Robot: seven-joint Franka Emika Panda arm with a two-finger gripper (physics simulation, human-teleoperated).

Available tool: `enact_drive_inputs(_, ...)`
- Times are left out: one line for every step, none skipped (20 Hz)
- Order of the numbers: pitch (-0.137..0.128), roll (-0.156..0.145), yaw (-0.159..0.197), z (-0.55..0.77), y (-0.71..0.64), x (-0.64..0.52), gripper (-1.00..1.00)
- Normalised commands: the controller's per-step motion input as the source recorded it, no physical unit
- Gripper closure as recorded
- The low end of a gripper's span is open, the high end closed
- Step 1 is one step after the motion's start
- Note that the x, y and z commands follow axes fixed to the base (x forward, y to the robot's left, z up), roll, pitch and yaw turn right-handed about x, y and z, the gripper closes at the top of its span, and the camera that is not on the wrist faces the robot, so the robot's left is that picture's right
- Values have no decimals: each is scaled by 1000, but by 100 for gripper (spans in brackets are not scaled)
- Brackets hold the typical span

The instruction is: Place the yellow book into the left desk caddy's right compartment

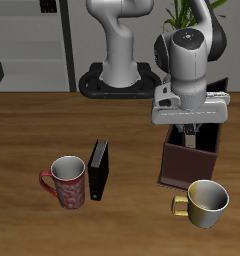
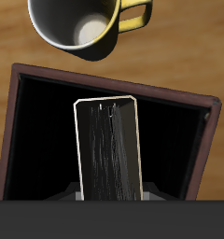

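The yellow book (image 2: 108, 154) shows its dark grey streaked page edges between the pale edges of its covers. It hangs upright from my gripper (image 2: 112, 194), inside or just above the open top of the dark maroon desk caddy (image 2: 17, 121). In the exterior view my gripper (image 1: 192, 128) stands directly over the caddy (image 1: 182, 165) and hides most of the book. The gripper is shut on the book. No divider shows, so I cannot tell which compartment the book is over.
A yellow mug (image 1: 205, 203) stands close to the caddy's front, toward the table's front edge; it also shows in the wrist view (image 2: 77, 26). A black upright book (image 1: 99, 168) and a red mug (image 1: 67, 182) stand apart from the caddy.
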Motion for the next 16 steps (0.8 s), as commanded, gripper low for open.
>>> enact_drive_inputs(-5,-116,-32,-1,-156,-83,-100)
enact_drive_inputs(0,0,0,25,56,105,-100)
enact_drive_inputs(47,152,-1,-83,101,95,-100)
enact_drive_inputs(-3,-53,74,0,-103,-34,-100)
enact_drive_inputs(4,24,-3,39,-6,-8,-100)
enact_drive_inputs(7,7,-17,47,-76,-6,-100)
enact_drive_inputs(0,-15,20,16,-83,-35,-100)
enact_drive_inputs(13,37,16,12,-56,-44,-100)
enact_drive_inputs(-13,3,12,88,-170,-41,-100)
enact_drive_inputs(-43,-19,7,170,-172,-109,-100)
enact_drive_inputs(-72,-29,64,181,-194,-81,-100)
enact_drive_inputs(6,-3,51,189,-219,-164,-100)
enact_drive_inputs(-28,-18,-13,140,-140,21,-100)
enact_drive_inputs(-80,-51,17,633,-476,-304,-100)
enact_drive_inputs(-53,-20,10,366,-213,-55,-100)
enact_drive_inputs(-49,-60,-42,572,-404,-246,-100)
